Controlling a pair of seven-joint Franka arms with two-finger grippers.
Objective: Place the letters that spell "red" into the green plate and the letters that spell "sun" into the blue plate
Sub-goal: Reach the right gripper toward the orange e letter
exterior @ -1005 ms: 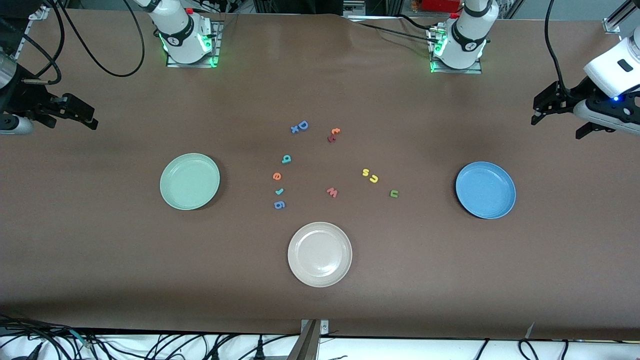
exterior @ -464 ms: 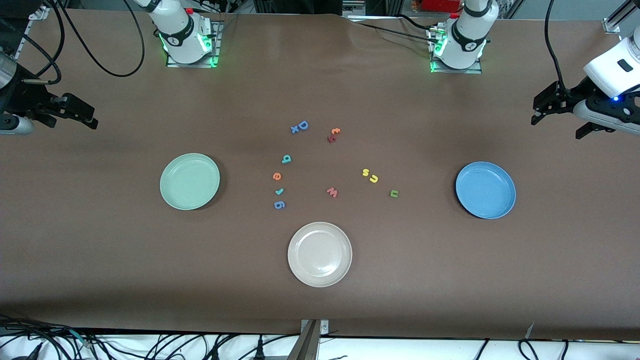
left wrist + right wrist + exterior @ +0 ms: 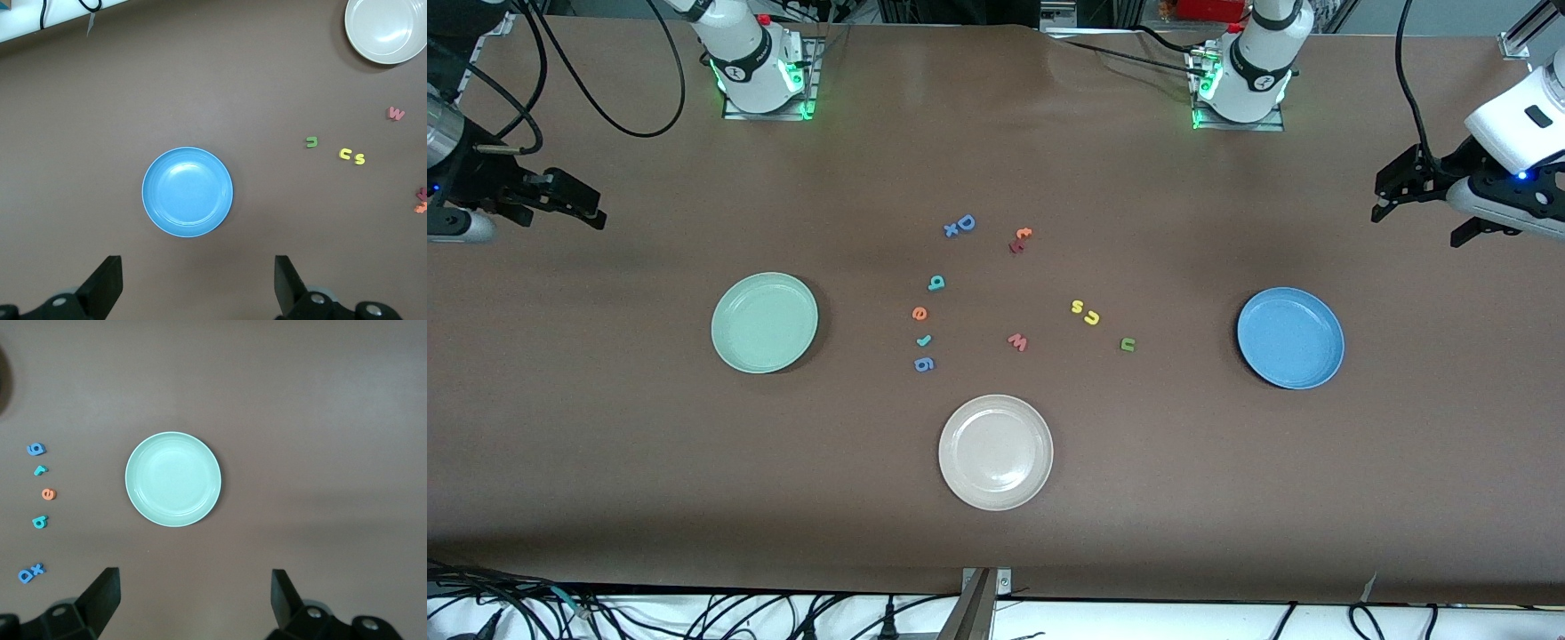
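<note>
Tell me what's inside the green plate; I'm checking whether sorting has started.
Nothing: the green plate is bare right across, in the front and right wrist views. The teal r, orange e and teal d lie on the table beside it. Nothing covers it.

Right gripper (image 3: pixel 193 603) open over bare table; green plate (image 3: pixel 173 479) empty, teal r (image 3: pixel 41 470), orange e (image 3: pixel 49 494), teal d (image 3: pixel 40 521) beside it.

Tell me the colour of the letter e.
Orange. The letter e shows best in the right wrist view.
</note>
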